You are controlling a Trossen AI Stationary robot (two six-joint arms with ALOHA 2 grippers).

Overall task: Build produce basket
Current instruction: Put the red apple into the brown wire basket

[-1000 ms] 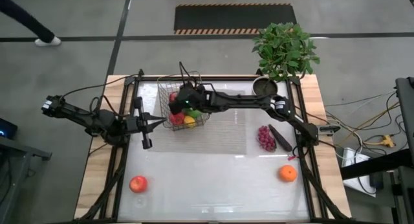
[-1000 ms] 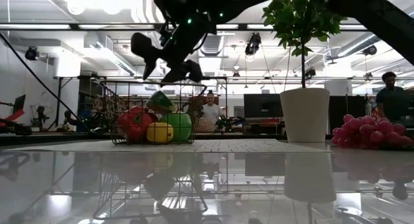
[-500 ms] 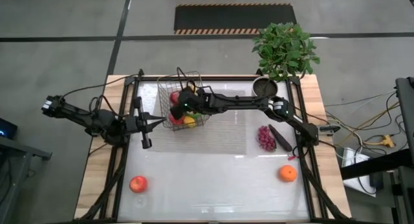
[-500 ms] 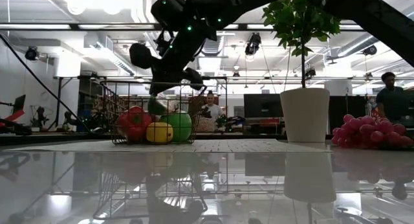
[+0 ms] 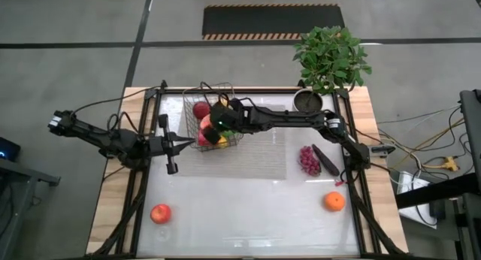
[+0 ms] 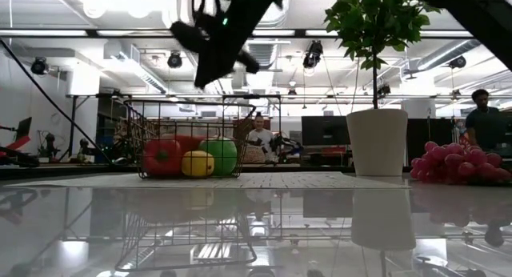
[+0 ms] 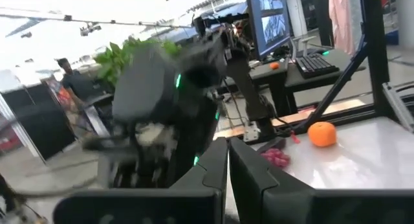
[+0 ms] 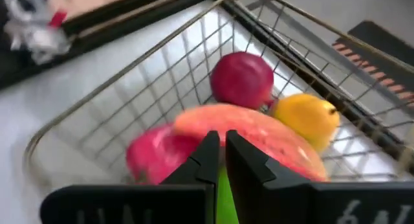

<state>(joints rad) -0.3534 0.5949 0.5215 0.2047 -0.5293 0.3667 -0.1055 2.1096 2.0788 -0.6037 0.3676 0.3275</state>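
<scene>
**A:** High view is showing the right gripper (image 5: pixel 216 129) hanging over the basket (image 5: pixel 192 110), fingers pinched together, grasping nothing. Fruit's sitting inside.

**B:** Yeah, and the orange (image 5: pixel 334 201) and grapes (image 5: pixel 308 161) are waiting outside. Swinging away low, it's risking snagging the wire and tipping everything. Left gripper (image 5: pixel 184 143) is idling clenched beside it.

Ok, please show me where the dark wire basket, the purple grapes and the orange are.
dark wire basket (image 5: pixel 189 107), high view, left rim.
purple grapes (image 5: pixel 307 160), high view, middle of bunch.
orange (image 5: pixel 334 201), high view, centre.
</scene>
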